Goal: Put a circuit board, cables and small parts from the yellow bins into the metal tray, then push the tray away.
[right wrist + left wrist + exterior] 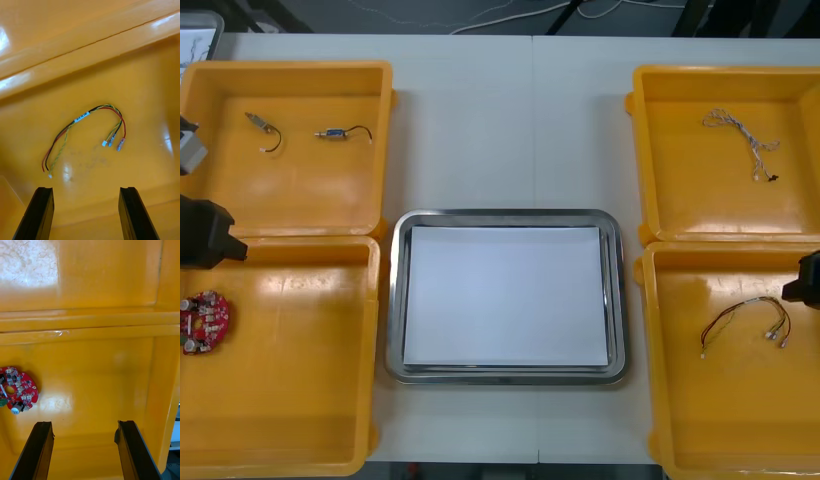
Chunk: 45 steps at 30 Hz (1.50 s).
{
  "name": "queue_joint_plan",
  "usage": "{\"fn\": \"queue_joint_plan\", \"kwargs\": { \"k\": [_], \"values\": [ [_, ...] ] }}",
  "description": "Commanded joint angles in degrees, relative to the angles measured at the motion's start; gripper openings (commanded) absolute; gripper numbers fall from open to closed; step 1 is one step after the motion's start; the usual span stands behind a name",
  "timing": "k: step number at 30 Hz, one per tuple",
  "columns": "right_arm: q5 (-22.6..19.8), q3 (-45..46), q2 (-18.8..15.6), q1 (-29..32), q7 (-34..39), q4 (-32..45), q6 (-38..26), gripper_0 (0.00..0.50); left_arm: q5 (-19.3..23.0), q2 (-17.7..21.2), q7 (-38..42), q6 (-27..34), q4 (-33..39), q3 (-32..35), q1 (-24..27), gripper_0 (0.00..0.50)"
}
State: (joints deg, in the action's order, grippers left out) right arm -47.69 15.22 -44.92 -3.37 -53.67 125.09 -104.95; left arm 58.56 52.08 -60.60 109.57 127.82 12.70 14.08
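Right hand (86,192) hangs spread near the cable (81,116) in the bin (142,75) at the near right corner of the table (510,120); it should come down astride the cable's labelled middle. Left hand (84,425), spread, hovers beside the circuit board (18,389).

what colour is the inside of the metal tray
The metal tray is white inside; clearest in the front view.

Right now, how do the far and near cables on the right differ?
The far cable is pale and kinked; the near cable is red, yellow and black, spread in an arch. The open right gripper hovers by the near cable, not the far cable. Both lie loose.
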Motion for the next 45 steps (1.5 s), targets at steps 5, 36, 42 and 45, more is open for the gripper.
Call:
{"fn": "queue_joint_plan", "kwargs": {
  "k": [5,36,42,45],
  "values": [
    [4.0,-3.3,2.9,0.6,13.8,0.4,2.1,0.500,1.5,2.8,-5.9,-6.6,1.1,5.7,-9.8,0.500],
    [13.1,-12.1,13.3,0.8,35.9,-7.0,9.9,0.500,-14.5,0.0,-9.3,-32.8,-2.5,4.5,-31.0,0.500],
    [14.1,-14.2,13.4,0.8,36.2,-8.2,9.9,0.500,-14.0,-1.7,-10.1,-34.1,-4.2,4.2,-31.0,0.500],
    [14.4,-14.8,13.5,1.2,36.4,-8.2,9.9,0.500,-12.5,-2.9,-11.6,-34.2,-5.6,4.2,-31.0,0.500]
  ]
}}
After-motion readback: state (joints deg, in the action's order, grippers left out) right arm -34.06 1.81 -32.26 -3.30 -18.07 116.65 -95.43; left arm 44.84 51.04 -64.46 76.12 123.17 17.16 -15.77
